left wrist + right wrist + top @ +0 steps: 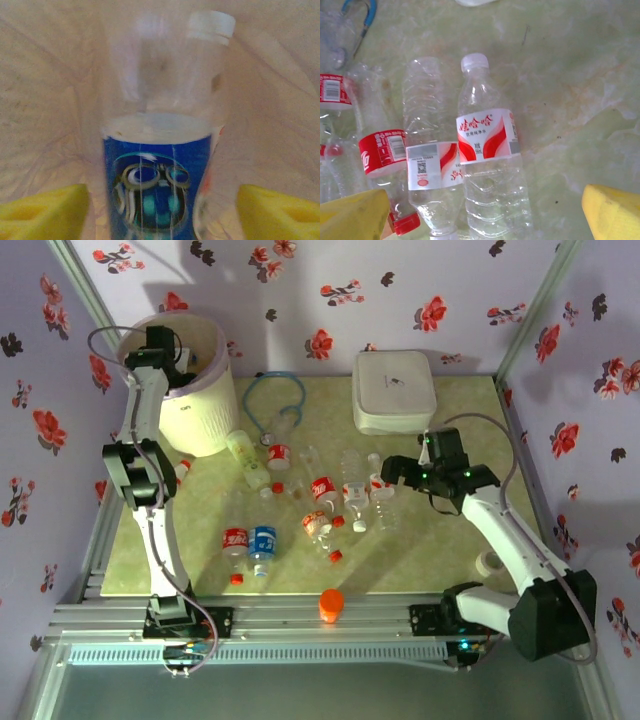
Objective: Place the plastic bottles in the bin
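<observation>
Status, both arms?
Left gripper open over bin, blue-label bottle loose between fingers. Right gripper open above white-capped bottle on table. Another bottle lies tight against it.

Probably a robotics lab's test cell, not a home: aluminium rails (300,622) frame a pale green marbled counter (430,560). Floral lilac sheets (480,300) serve as walls. A left arm (150,510) and right arm (510,540) are bolted at the near edge, with plastic bottles (322,490) scattered like props.

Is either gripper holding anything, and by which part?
Nothing: the left gripper has its fingers clear of the blue-labelled bottle in the bin; the right gripper hangs open.
</observation>
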Robot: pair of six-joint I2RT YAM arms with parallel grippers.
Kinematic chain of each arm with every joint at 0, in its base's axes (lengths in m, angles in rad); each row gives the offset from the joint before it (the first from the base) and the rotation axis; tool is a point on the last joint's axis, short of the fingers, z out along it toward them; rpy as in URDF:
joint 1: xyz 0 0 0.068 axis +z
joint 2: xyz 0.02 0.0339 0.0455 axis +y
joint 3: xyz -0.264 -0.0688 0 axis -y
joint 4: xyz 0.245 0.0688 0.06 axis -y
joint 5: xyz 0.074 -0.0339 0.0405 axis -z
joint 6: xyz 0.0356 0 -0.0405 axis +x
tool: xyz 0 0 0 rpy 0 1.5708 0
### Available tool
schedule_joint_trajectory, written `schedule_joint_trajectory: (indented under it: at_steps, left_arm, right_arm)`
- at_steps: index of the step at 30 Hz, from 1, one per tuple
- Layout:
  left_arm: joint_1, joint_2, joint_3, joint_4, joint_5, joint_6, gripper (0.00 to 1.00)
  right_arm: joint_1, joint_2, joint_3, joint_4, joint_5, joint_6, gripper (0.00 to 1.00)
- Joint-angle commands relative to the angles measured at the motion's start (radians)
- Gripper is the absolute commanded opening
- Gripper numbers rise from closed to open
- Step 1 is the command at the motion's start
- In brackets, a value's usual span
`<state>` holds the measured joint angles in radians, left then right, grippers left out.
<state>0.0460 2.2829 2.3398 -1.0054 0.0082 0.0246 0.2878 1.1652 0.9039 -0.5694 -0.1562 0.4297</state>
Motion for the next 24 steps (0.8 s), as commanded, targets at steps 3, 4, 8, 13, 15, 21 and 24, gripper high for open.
schedule_joint_trajectory:
  at_steps: [3,4,8,13,15,21,24]
  left_arm:
    - [-0.004,0.023,0.001,-0.008,0.030,0.024,1.00]
    - [-0.006,0.015,0.001,-0.006,0.030,0.024,1.00]
    - [-0.006,-0.036,0.021,-0.007,0.026,0.024,1.00]
    - [-0.007,-0.129,0.039,-0.002,0.012,0.016,1.00]
    - [-0.007,-0.171,0.042,0.002,0.012,0.011,1.00]
    - [-0.015,-0.290,0.040,-0.004,0.014,0.006,1.00]
    - [-0.020,-0.374,-0.009,0.019,0.008,0.002,1.00]
  right_arm:
    - [-0.005,0.009,-0.080,-0.004,-0.071,0.053,0.99]
    - [-0.005,0.014,-0.089,0.006,-0.084,0.060,0.99]
    - [0.007,0.054,-0.106,0.000,-0.105,0.076,0.95]
    - [0.068,0.097,-0.123,-0.046,-0.072,0.062,0.94]
    - [0.084,0.113,-0.138,-0.047,-0.052,0.066,0.96]
    - [0.091,0.196,-0.164,-0.012,-0.003,0.066,0.99]
    - [0.093,0.237,-0.159,0.009,-0.009,0.066,0.94]
